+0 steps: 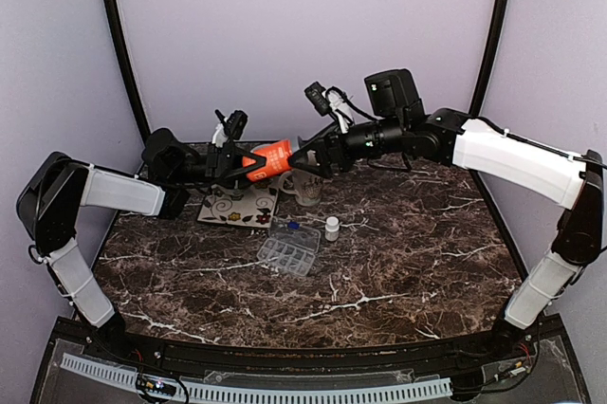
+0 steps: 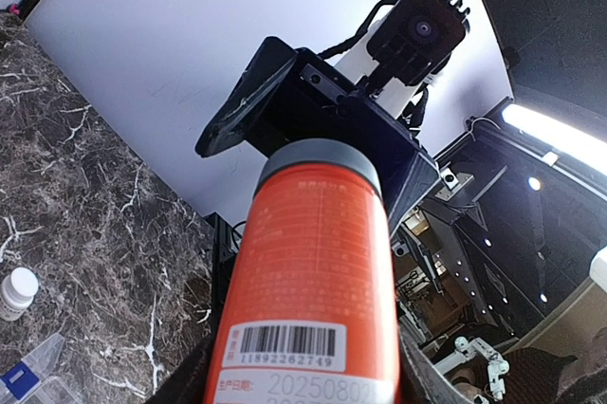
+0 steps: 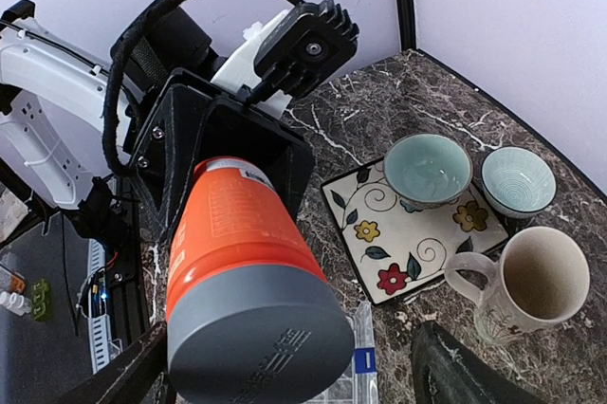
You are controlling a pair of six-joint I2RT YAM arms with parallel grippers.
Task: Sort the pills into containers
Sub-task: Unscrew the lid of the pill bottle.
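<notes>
The left end effector (image 1: 233,165) pinches the orange bottle (image 1: 272,158) by its base. The bottle lies near-horizontal above the bench (image 1: 408,252), upper centre of the top view. The right end effector (image 1: 305,159) stands spread, one finger to each side of the grey cap (image 3: 256,333), apparently without contact.

Step in hand, as judged: cap removal.
1. Centre the cap between the fingers.
2. Close squarely, then twist.
3. Tip the mouth upward before the cap frees, or pills may spill short of the pill box (image 1: 289,250).
</notes>
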